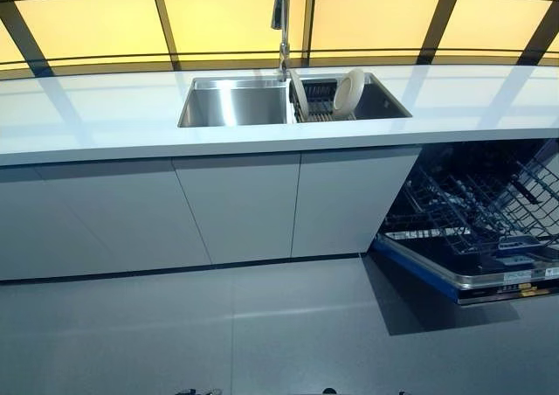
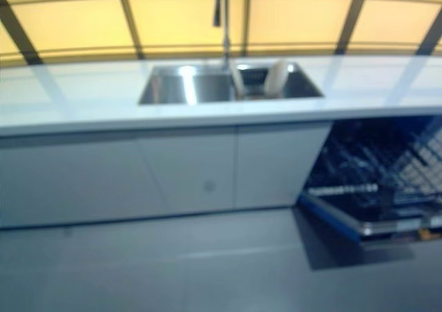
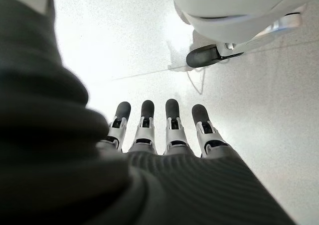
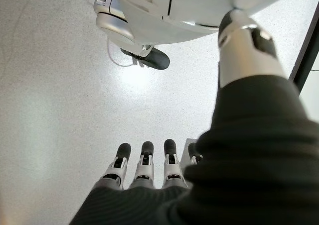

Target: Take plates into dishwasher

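Two white plates stand on edge in a dark rack in the right half of the steel sink [image 1: 229, 105]: a round one [image 1: 348, 92] leaning at the right, a thinner one [image 1: 299, 94] at the left. The dishwasher [image 1: 472, 229] is open at lower right, its wire rack pulled out over the lowered door. Neither hand shows in the eye views. In the left wrist view my left hand [image 3: 159, 130] hangs over the pale floor with straight fingers, holding nothing. My right hand [image 4: 144, 168] hangs the same way in the right wrist view.
A long white counter [image 1: 105, 115] runs across, with grey cabinet fronts [image 1: 236, 207] below. A tall faucet [image 1: 281, 15] rises behind the sink. Yellow-lit window panes fill the back. Grey floor [image 1: 262, 334] lies between me and the cabinets.
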`<state>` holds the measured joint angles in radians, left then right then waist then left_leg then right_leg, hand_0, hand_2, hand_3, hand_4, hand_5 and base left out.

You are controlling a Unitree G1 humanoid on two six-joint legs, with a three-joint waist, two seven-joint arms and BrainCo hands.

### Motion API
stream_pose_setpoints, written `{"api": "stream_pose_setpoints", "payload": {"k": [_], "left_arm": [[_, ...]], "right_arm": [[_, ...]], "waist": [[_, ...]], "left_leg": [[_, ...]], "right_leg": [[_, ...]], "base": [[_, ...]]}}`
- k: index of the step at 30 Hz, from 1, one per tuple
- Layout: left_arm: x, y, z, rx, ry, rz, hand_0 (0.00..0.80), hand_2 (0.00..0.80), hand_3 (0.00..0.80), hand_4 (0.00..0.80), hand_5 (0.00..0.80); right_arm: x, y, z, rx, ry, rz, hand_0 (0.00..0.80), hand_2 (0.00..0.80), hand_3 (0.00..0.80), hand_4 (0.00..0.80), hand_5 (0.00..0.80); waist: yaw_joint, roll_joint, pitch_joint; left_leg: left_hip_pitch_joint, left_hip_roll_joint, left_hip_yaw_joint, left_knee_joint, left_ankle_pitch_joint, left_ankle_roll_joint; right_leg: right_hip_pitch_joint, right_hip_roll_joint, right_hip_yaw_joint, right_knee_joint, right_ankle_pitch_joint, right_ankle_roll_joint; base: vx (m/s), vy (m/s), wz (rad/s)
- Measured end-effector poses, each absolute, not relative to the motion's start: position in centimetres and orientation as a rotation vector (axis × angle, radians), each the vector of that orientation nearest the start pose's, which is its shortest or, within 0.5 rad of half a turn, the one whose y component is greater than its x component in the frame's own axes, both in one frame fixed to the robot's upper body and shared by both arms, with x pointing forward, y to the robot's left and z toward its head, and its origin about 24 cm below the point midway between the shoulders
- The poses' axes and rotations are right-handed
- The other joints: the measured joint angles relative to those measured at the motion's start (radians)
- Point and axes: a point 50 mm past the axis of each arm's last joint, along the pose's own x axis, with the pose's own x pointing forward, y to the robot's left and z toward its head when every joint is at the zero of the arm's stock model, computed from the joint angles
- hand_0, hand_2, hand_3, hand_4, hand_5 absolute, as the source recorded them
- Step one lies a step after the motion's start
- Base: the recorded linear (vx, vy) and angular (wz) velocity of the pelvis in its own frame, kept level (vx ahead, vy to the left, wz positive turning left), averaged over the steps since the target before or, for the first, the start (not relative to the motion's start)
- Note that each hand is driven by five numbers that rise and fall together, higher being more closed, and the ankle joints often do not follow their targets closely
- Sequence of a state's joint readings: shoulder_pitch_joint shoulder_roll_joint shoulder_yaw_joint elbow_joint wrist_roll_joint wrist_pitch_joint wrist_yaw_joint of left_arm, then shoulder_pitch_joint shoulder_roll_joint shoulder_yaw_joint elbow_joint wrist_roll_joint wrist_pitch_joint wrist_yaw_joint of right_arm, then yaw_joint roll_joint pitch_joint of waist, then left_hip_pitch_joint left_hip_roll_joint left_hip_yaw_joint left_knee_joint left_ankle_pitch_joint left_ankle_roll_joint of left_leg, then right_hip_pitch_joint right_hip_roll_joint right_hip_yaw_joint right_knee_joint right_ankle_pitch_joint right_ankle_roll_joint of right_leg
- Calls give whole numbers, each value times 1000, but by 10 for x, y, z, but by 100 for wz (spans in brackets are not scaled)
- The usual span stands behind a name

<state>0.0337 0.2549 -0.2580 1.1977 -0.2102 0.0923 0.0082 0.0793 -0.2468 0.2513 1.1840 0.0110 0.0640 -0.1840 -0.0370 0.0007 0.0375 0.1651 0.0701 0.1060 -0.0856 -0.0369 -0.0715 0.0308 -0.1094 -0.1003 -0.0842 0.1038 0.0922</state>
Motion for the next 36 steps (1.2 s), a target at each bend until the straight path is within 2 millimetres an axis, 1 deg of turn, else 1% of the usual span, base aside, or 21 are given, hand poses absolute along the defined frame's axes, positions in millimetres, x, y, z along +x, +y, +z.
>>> {"api": "stream_pose_setpoints", "payload": {"k": [5,28,36], "left_arm": [[71,231,-166,214,1334,103,0,0,0,0,0],[70,231,-166,211,1340,102,0,0,0,0,0],[69,230,-166,204,1346,114,0,0,0,0,0]], "right_arm": [[59,-237,-165,-470,1308,-102,0,0,0,0,0],[60,-237,-165,-478,1305,-111,0,0,0,0,0],[65,-238,-164,-488,1297,-122,0,0,0,0,0]], "waist": [[0,3,-1],[0,8,-1],[0,20,7]], "left_leg": [[-1,0,-1,1,0,0],[-1,1,-2,1,0,0],[-2,2,-4,3,0,0]], "right_leg": [[-1,0,-1,0,0,0],[1,0,-3,0,0,0],[0,1,-4,1,-3,3]], "base": [[-7,-1,0],[0,0,0],[-12,-40,0]]}}
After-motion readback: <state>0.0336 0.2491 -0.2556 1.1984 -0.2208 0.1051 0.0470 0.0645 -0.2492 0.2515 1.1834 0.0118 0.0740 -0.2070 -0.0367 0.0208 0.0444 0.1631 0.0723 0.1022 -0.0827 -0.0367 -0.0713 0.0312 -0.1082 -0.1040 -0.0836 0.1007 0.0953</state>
